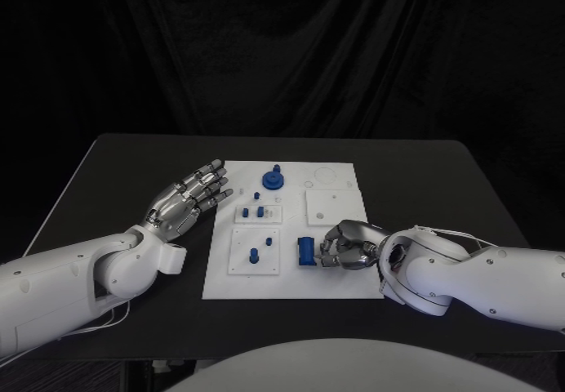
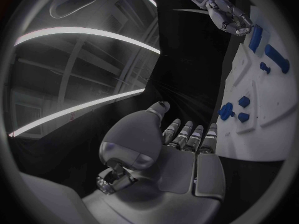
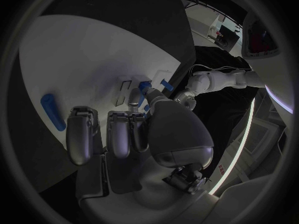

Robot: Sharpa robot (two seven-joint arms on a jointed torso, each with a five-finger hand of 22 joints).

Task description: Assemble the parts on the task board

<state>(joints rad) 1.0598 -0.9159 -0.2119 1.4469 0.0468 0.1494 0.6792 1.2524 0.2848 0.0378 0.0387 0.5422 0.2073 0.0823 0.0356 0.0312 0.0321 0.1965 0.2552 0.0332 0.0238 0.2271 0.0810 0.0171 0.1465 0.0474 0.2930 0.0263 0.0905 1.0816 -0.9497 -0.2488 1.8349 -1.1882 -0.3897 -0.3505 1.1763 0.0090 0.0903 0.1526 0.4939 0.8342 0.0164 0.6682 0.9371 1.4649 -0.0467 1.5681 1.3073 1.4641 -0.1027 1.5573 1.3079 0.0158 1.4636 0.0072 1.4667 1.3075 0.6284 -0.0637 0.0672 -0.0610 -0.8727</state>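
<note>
Head view: a blue block (image 1: 306,251) near the task board's (image 1: 335,282) near edge is touched by the curled right hand (image 1: 349,247) (grip unclear), so it could be nudged away; the left hand (image 1: 189,200) is spread, empty.

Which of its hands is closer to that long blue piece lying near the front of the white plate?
Right. The right hand is right beside the blue piece, fingers curled at it. The left hand hovers open off the plate's far side.

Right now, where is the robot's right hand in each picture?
Head view: the right hand is at the lower right, over the near right part of the task board.
Left wrist view: the right hand is small, near the top, by the task board.
Right wrist view: the right hand is in the middle.
Shared landmark: the white task board.
</note>
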